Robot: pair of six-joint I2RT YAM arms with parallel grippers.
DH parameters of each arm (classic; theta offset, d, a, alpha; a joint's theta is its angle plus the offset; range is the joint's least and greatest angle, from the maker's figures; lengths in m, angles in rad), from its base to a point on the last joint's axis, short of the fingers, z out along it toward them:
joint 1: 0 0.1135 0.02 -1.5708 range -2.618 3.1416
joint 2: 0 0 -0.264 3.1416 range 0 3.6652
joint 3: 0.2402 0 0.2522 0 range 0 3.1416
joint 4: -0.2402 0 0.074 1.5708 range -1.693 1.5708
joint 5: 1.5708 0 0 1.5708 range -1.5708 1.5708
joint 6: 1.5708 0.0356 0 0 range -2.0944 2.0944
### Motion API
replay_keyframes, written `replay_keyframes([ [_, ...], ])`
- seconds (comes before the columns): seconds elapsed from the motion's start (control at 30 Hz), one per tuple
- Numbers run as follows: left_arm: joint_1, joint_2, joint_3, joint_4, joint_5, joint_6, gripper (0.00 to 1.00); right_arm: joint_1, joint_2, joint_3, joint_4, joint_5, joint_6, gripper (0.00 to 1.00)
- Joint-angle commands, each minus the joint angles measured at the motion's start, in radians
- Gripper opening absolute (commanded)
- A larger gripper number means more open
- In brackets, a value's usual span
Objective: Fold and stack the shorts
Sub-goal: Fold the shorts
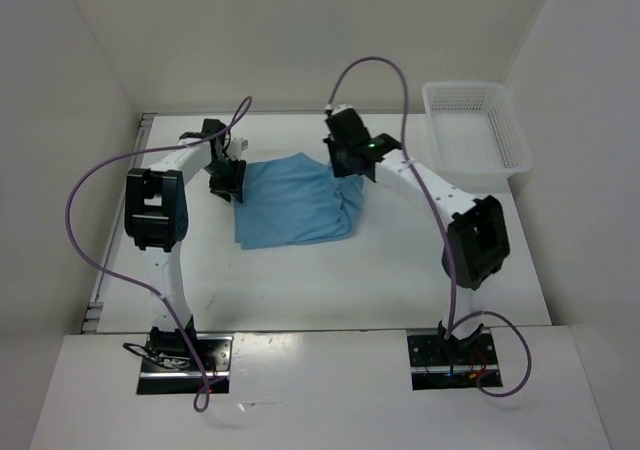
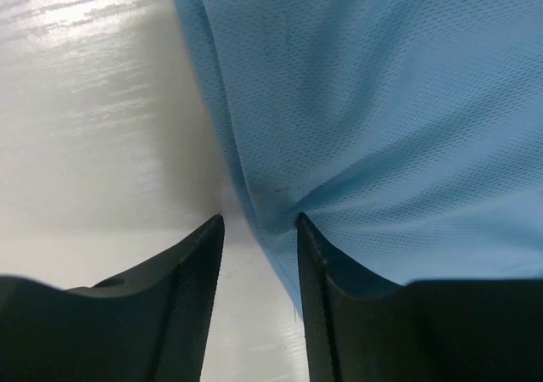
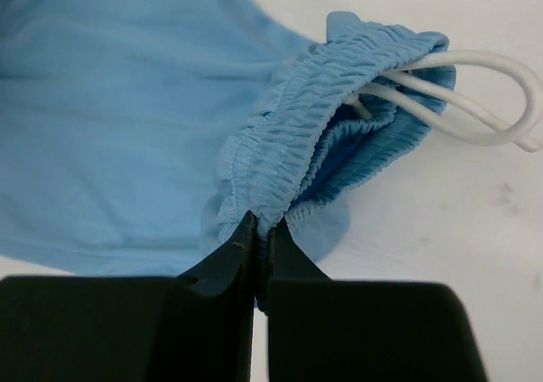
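At lower center the right gripper (image 3: 261, 227) pinches the gathered waistband (image 3: 288, 136) of the light blue shorts (image 1: 295, 202), while the left gripper (image 2: 260, 222) stands narrowly open at their edge.

Overhead view looks down; both wrist views (close, perhaps opposite ends) share shorts (image 1: 295, 202).

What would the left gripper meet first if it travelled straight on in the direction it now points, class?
Most likely the shorts: their blue edge lies just ahead of the open left gripper, right at its fingertips. The white table shows beside that edge, so the depth is uncertain.
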Motion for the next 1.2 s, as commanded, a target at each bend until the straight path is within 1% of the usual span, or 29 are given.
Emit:
replay_keyframes([
  [0.0,-0.010,0.104,-0.016,0.051,-0.030,0.006,0.43,0.132,0.132,0.165,-0.091,0.084,-0.101,0.00],
  [0.03,-0.010,0.104,-0.016,0.051,-0.030,0.006,0.41,0.155,0.163,0.248,-0.102,0.084,-0.116,0.00],
  [0.07,-0.010,0.104,-0.004,0.051,-0.019,0.006,0.38,0.175,0.222,0.287,-0.122,0.084,-0.139,0.00],
  [0.1,-0.010,0.114,0.006,0.051,-0.019,0.006,0.34,0.212,0.249,0.323,-0.122,0.084,-0.151,0.00],
  [0.13,-0.010,0.114,0.007,0.051,-0.007,0.006,0.32,0.230,0.275,0.389,-0.137,0.074,-0.164,0.00],
  [0.2,-0.010,0.123,0.025,0.042,0.004,0.006,0.30,0.276,0.338,0.471,-0.160,0.074,-0.202,0.00],
  [0.23,-0.001,0.133,0.025,0.042,0.016,0.006,0.26,0.290,0.355,0.492,-0.160,0.074,-0.211,0.00],
  [0.27,-0.001,0.134,0.025,0.033,0.016,0.006,0.24,0.301,0.367,0.509,-0.169,0.074,-0.211,0.00],
  [0.33,0.009,0.134,0.034,0.033,0.027,0.006,0.21,0.315,0.387,0.546,-0.169,0.035,-0.211,0.00],
  [0.37,0.010,0.143,0.034,0.033,0.038,0.006,0.18,0.324,0.399,0.557,-0.169,0.035,-0.211,0.00],
  [0.5,0.019,0.152,0.045,0.022,0.058,0.006,0.13,0.344,0.421,0.633,-0.180,0.035,-0.211,0.00],
  [0.67,0.019,0.152,0.054,0.022,0.058,0.006,0.12,0.355,0.430,0.690,-0.168,-0.005,-0.188,0.00],
  [0.73,0.019,0.152,0.054,0.022,0.058,0.006,0.12,0.355,0.473,0.701,-0.159,-0.023,-0.179,0.00],
  [0.83,0.028,0.152,0.054,0.022,0.058,0.006,0.12,0.355,0.537,0.712,-0.150,-0.069,-0.168,0.00],
  [1.0,0.028,0.152,0.054,0.022,0.044,0.006,0.12,0.355,0.568,0.723,-0.128,-0.182,-0.148,0.00],
  [1.03,0.028,0.161,0.063,0.022,0.044,0.006,0.14,0.355,0.579,0.723,-0.114,-0.205,-0.148,0.03],
  [1.07,0.028,0.161,0.063,0.022,0.044,0.006,0.14,0.364,0.579,0.714,-0.102,-0.253,-0.148,0.12],
  [1.1,0.037,0.161,0.072,0.022,0.044,0.006,0.16,0.364,0.579,0.713,-0.102,-0.265,-0.148,0.19],
  [1.17,0.046,0.161,0.073,0.013,0.035,0.006,0.24,0.373,0.579,0.713,-0.091,-0.294,-0.157,0.34],
])
